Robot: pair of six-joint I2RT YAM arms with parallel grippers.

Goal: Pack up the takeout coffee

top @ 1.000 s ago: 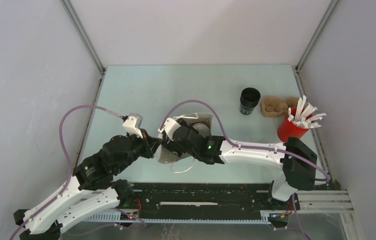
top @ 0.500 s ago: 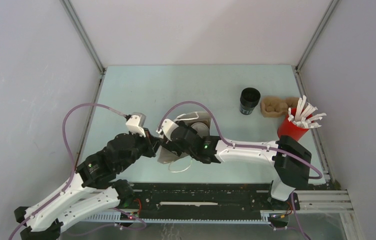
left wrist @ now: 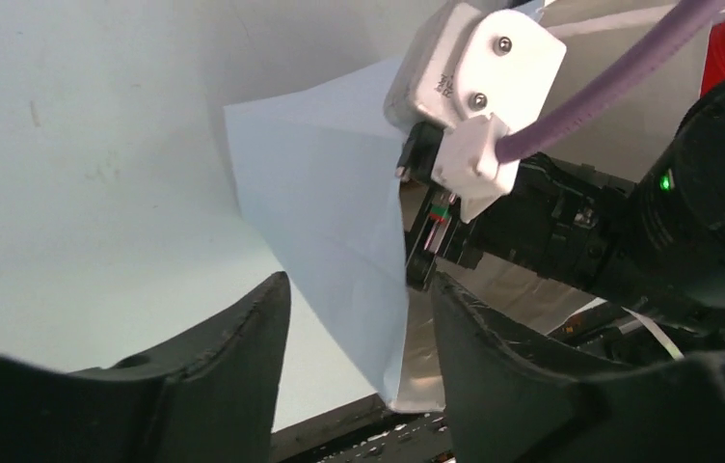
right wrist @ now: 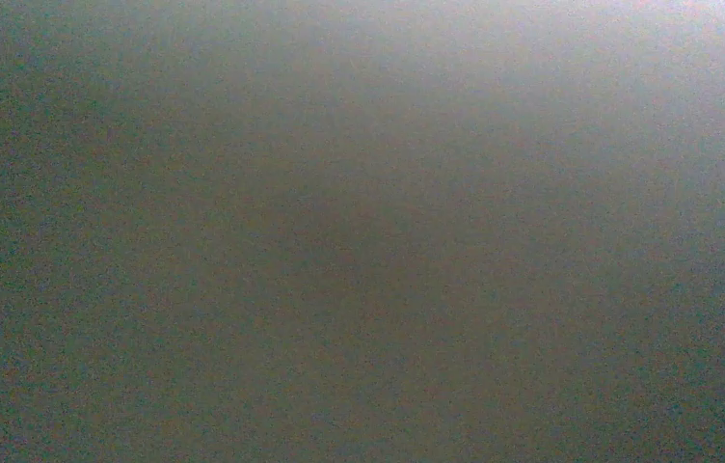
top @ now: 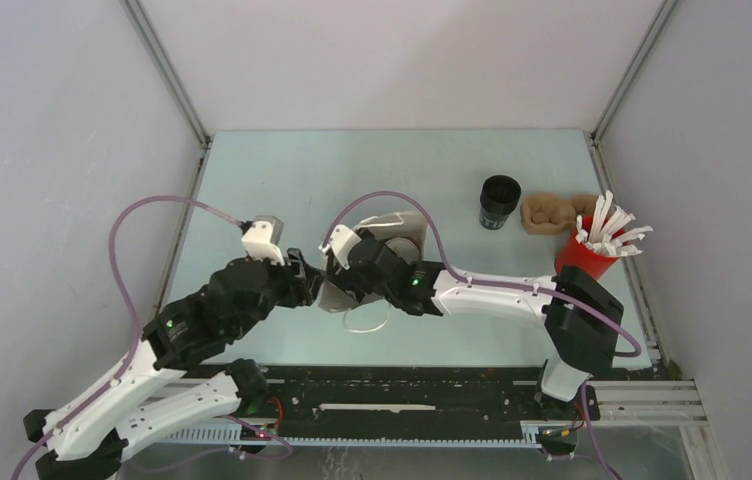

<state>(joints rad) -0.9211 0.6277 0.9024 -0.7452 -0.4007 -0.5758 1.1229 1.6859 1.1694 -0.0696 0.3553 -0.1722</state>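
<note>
A pale paper bag (top: 398,232) stands upright mid-table, its mouth facing up, with a white handle loop (top: 363,322) on the near side. My left gripper (top: 304,285) is open at the bag's mouth. In the left wrist view the bag's edge (left wrist: 330,193) hangs between the spread fingers of the left gripper (left wrist: 359,285) with gaps on both sides. My right gripper (top: 347,282) reaches into the bag; its fingers are hidden and its wrist view is only dark. The black coffee cup (top: 499,201) stands at the back right, apart from both grippers.
A brown cardboard cup carrier (top: 550,213) lies right of the black cup. A red cup (top: 582,259) full of white sticks stands near the right wall. The right arm's purple cable (top: 422,215) arcs over the bag. Walls close in on the left, right and back.
My left gripper has opened and let go of the bag's edge. The right arm has moved only slightly in the bag, and the bag has barely shifted.
</note>
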